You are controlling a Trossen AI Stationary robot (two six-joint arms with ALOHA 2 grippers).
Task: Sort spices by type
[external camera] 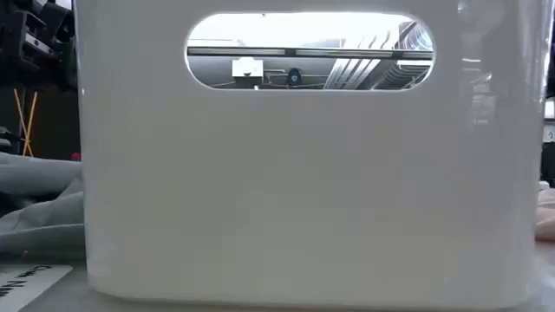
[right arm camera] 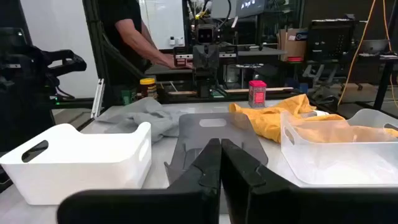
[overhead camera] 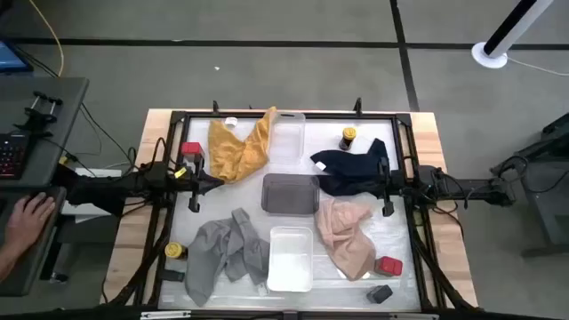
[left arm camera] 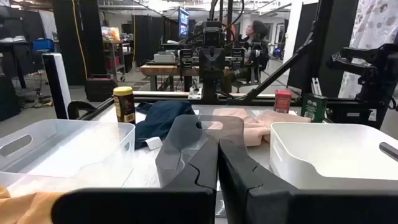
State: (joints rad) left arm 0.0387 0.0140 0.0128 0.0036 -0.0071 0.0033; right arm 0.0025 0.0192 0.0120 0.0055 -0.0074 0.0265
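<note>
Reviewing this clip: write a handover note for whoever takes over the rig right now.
Left gripper and right gripper: both shut, empty, either side of the grey tray.
Spices, all outside the trays: first red tin by the yellow cloth; first jar by the navy cloth; second jar and first black tin by the grey cloth; second red tin and second black tin by the pink cloth.
Two black tins are visible.
Done: nothing. Left: all sorting.

Dark, seemingly matte, cable-trailing arms (overhead camera: 133,184)
</note>
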